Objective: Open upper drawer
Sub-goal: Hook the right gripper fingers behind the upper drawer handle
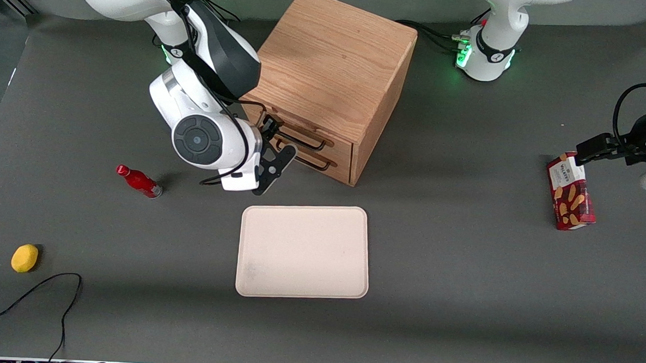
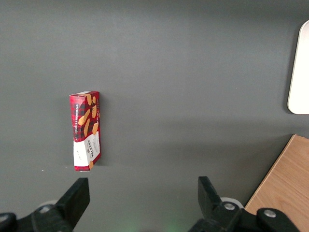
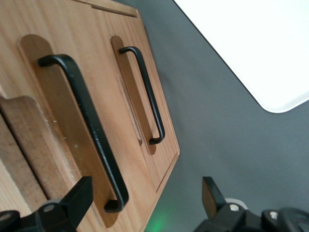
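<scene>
Gripper (image 1: 274,146) status: my two fingers (image 3: 72,203) are spread apart and hold nothing. I am positioned directly in front of the wooden cabinet (image 1: 333,67), level with its drawer fronts, with my wrist nearer to the front camera than the cabinet. In the right wrist view, the black bar handle (image 3: 87,125) of the upper drawer (image 1: 303,132) runs close by one finger, and that handle's end lies just beside the fingertip; I cannot tell whether they touch. The lower drawer (image 1: 324,162) sits directly beneath, with its own black handle (image 3: 145,92). Both drawer fronts appear flush with the cabinet face, so the upper drawer is closed. A cream tray (image 1: 303,251) lies flat on the grey table (image 1: 460,275), nearer to the front camera than the cabinet. A red bottle (image 1: 138,181) stands upright and a yellow object (image 1: 24,258) rests toward the working arm's end of the table. A red biscuit box (image 1: 570,191) lies toward the parked arm's end.
</scene>
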